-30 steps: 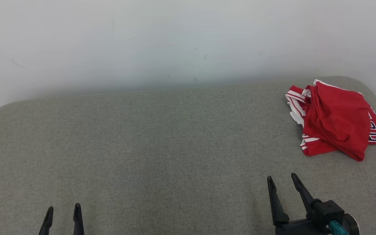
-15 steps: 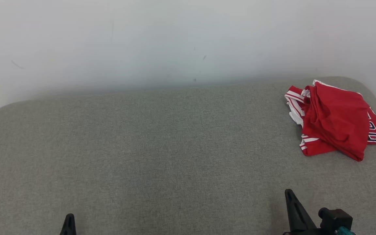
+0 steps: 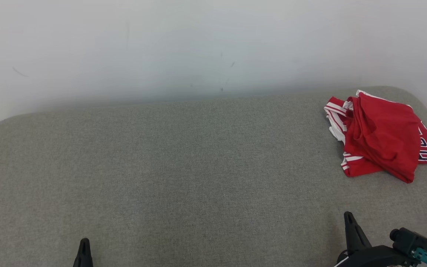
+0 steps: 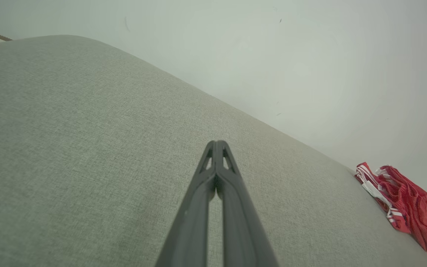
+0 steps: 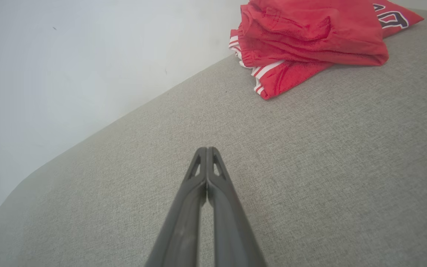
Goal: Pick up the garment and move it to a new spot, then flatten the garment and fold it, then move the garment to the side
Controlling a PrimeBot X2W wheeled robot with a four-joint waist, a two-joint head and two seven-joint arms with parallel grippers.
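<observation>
Garment: the red garment (image 3: pixel 382 137) lies in a rough fold at the far right end of the grey table (image 3: pixel 184 167), with nothing touching it.
Left gripper: my left gripper (image 3: pixel 84 248) sits low by the near edge, fingers pressed together, empty.
Right gripper: my right gripper (image 3: pixel 350 226) is likewise closed on nothing, well short of the garment.
Change: a second ago both stood apart and further forward; they have since closed and drawn back.
Meaning: I judge the move to the side done and the arms retiring.

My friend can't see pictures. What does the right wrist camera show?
The right gripper, its two dark fingers shut and empty, hangs over a grey fabric table. A bunched red garment with white stripes lies at the upper right, near a white wall.
</observation>
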